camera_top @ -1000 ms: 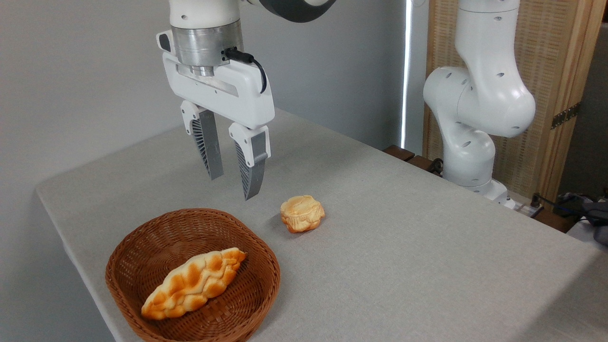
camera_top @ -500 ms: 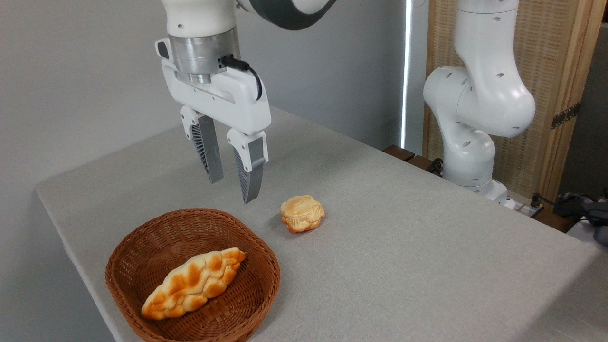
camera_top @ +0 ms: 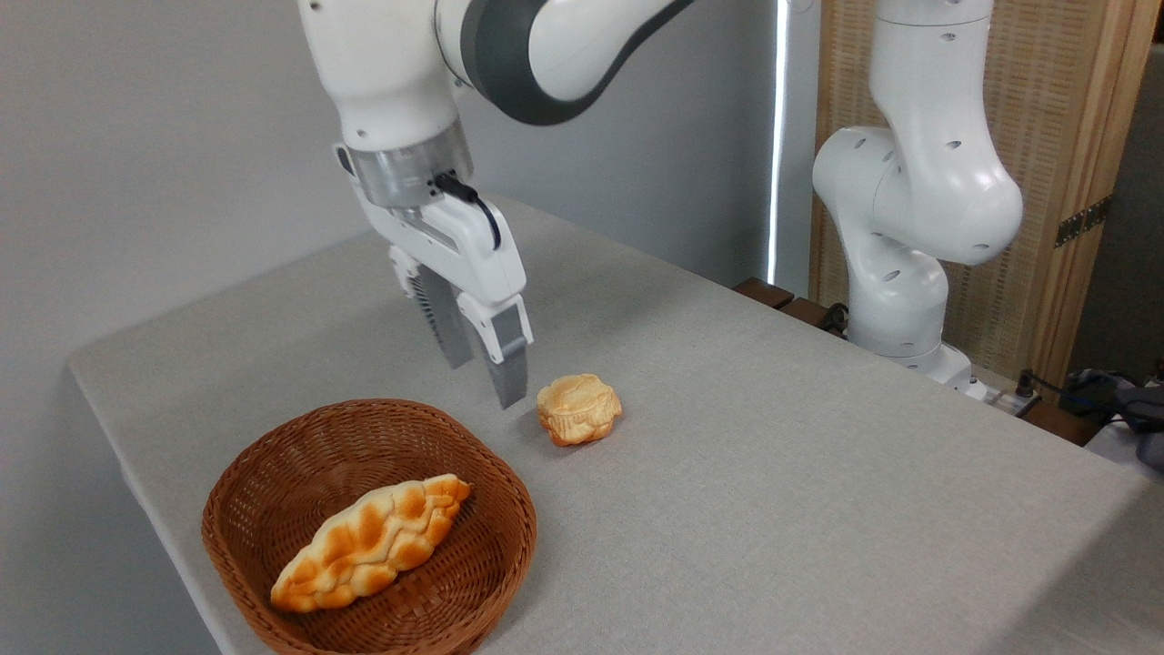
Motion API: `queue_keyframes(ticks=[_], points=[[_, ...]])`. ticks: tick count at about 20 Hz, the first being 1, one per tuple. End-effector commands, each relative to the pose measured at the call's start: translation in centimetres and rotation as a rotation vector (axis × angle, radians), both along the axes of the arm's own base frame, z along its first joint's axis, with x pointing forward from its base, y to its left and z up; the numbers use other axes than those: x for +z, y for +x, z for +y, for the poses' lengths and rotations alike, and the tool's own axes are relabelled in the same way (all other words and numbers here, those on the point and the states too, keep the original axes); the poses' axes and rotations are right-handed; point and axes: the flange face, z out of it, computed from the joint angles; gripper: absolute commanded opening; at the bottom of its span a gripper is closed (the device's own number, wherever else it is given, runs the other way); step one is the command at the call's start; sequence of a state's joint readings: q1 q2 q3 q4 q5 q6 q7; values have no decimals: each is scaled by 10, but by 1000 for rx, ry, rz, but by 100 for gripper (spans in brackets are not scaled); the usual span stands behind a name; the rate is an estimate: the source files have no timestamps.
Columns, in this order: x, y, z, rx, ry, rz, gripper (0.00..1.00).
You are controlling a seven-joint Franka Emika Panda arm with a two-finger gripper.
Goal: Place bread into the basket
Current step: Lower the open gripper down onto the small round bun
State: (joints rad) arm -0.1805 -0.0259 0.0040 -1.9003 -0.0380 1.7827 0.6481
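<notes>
Jaws [camera_top: 486,382] lowered beside bread [camera_top: 578,409], upright

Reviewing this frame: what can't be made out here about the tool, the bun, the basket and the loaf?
- Tool: how far its tips sit above the table; a single camera view gives no depth.
- Bun: its far side and underside face away from the camera.
- Basket: its near rim is cut off by the bottom edge of the picture.
- Braided loaf: covers part of the basket floor.
</notes>
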Motion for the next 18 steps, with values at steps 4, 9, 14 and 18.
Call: queue_keyframes(ticks=[4,9,14,18], points=[[-31,-33,-16,-111,22,46,100],[-63,-51,-26,-206,78,110,100],[-81,-57,-30,-266,138,132,100],[-83,-57,-30,-268,140,136,96]])
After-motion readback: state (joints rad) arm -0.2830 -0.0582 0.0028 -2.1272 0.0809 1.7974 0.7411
